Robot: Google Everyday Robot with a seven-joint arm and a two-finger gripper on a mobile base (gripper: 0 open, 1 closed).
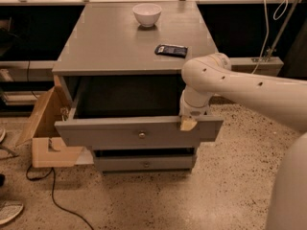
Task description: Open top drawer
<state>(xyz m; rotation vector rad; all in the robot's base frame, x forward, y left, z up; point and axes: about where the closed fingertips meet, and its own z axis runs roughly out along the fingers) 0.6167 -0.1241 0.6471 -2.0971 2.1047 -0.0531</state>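
Observation:
The top drawer (110, 133) is a wide grey front with a small round metal knob (142, 135) at its centre. It stands pulled well out of the grey cabinet (110, 42), and its dark inside shows. My gripper (187, 123) hangs from the white arm (240, 87) at the drawer's top edge, right of the knob. A tan fingertip (187, 124) rests on or over the front's upper rim. A narrower grey drawer (144, 163) with its own knob sits below, pushed in further.
A white bowl (147, 14) and a dark flat packet (171, 50) lie on the cabinet top. A cardboard box (45, 128) stands open at the left of the cabinet. A black cable (57, 200) runs over the speckled floor. A shoe (9, 212) is at the bottom left.

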